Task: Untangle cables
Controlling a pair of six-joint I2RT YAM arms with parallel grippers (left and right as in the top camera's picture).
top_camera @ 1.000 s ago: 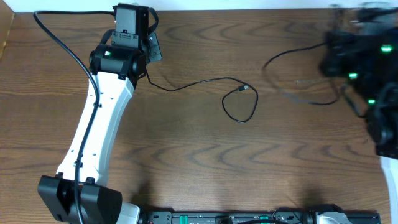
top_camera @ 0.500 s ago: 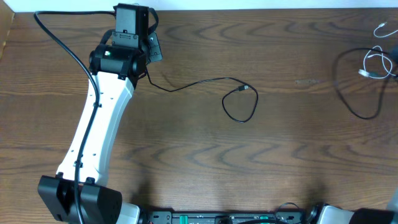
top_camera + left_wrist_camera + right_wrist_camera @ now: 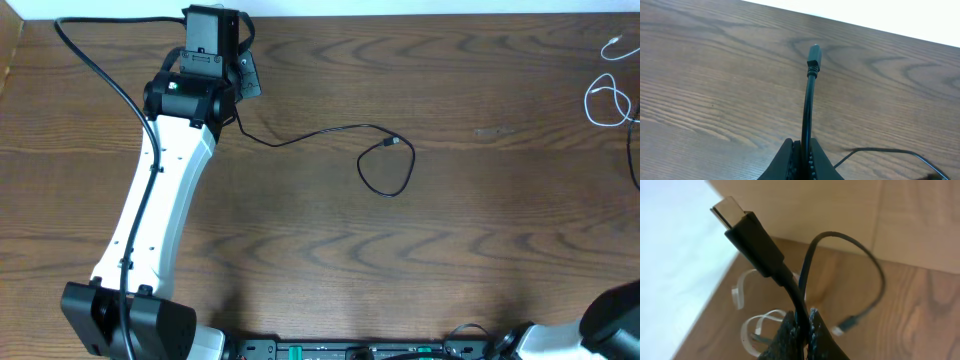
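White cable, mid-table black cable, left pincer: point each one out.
white cable (image 3: 588, 100), overhead view, left edge of its loop.
black cable (image 3: 395, 144), overhead view, plug end mid-table.
left pincer (image 3: 802, 150), left wrist view, between fingertips shut on that cable.

You're looking at a dark brown wooden table (image 3: 480, 250), its wavy grain running side to side. Past its far edge you'll see a plain white strip (image 3: 400, 8). From the right wrist camera, a paler wooden panel (image 3: 840, 215) rises behind the table, white to its left

Dark wood-grain table (image 3: 470, 250); white strip (image 3: 400, 6) along far edge.
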